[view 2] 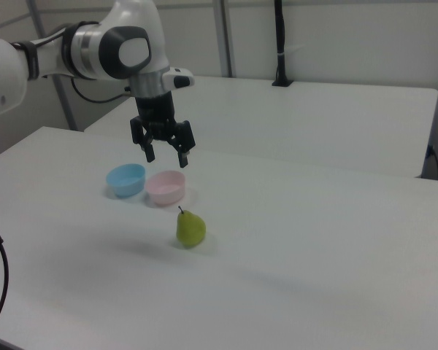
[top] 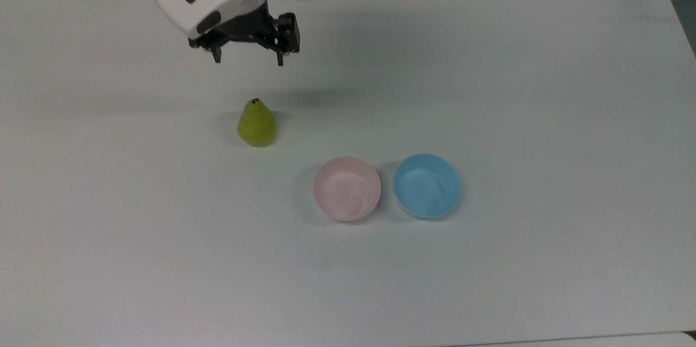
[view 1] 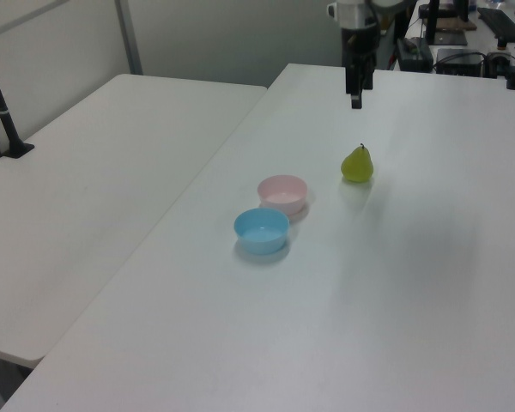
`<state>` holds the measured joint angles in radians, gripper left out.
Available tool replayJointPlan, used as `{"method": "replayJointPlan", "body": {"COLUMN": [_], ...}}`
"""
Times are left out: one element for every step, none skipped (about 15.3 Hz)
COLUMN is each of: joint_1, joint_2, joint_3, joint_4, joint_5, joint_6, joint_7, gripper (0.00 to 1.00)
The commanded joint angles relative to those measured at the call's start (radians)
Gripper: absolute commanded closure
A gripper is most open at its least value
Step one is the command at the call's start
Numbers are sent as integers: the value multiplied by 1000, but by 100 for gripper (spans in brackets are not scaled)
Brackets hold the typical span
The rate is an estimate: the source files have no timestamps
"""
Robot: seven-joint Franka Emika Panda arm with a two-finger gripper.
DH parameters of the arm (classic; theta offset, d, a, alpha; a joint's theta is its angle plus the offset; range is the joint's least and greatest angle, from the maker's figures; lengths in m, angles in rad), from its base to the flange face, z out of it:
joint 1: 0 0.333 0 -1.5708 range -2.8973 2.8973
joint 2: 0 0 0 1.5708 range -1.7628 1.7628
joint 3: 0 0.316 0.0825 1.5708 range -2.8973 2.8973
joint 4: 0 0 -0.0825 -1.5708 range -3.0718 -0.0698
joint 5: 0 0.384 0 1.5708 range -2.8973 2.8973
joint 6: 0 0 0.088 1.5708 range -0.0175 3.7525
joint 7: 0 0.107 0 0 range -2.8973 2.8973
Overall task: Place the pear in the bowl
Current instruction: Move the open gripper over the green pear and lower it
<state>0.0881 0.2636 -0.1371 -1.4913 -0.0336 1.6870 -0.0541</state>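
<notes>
The pear (top: 256, 123) stands upright on the white desk (top: 544, 91), its dark stem tip up and its broad yellow-green base down. Nothing touches it. In the top view it sits left of centre, and the pink bowl (top: 347, 188) lies below it and toward the top view's right, well apart from it. In the right view the pear (view 2: 190, 227) is nearer the camera than the pink bowl (view 2: 165, 187), with bare desk between them. In the left view the pear (view 1: 357, 164) is up and to the left view's right of the pink bowl (view 1: 282, 193).

The gripper (top: 249, 59) hangs in the air above the desk, clear of the pear and holding nothing. Its two dark fingers (top: 217, 54) point down and stand spread, with an open gap between them. In the top view the pear lies below that gap, roughly in line with it but well apart. In the right view the gripper (view 2: 166, 155) hovers above and to the right view's left of the pear, its fingertips plainly higher than the stem. In the left view the gripper (view 1: 356, 100) is seen edge on, above the pear.

The pink bowl sits upright and holds nothing. Just beside it, on the top view's right, stands a light blue bowl (top: 427, 185) of the same size, also holding nothing; a narrow gap separates them.
</notes>
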Motion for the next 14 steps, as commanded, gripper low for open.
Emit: {"method": "replayJointPlan", "body": {"joint_1": [-51, -51, -51, -51, -51, -51, -51, -51, -51, -51, -50, -48, -45, -44], "joint_2": [-27, -26, -26, -26, -26, -26, -26, -24, -21, -17, -11, 6, 20, 31], "joint_3": [-9, -9, -9, -9, -9, -9, -9, -9, -9, -9, -7, -7, -6, -6], "joint_4": [-29, -29, -29, -30, -30, -30, -30, -32, -35, -38, -41, -49, -59, -78], "joint_5": [77, 78, 78, 78, 78, 78, 78, 78, 77, 75, 75, 70, 67, 67], "joint_6": [-6, -6, -6, -6, -4, -6, -4, -4, -4, -4, -1, 5, 23, 55], "joint_7": [-92, -93, -93, -93, -95, -95, -98, -107, -118, -124, -124, -124, -124, -124], "gripper": [0, 0, 0, 0, 0, 0, 0, 0, 0, 0, 0, 0, 0, 0]}}
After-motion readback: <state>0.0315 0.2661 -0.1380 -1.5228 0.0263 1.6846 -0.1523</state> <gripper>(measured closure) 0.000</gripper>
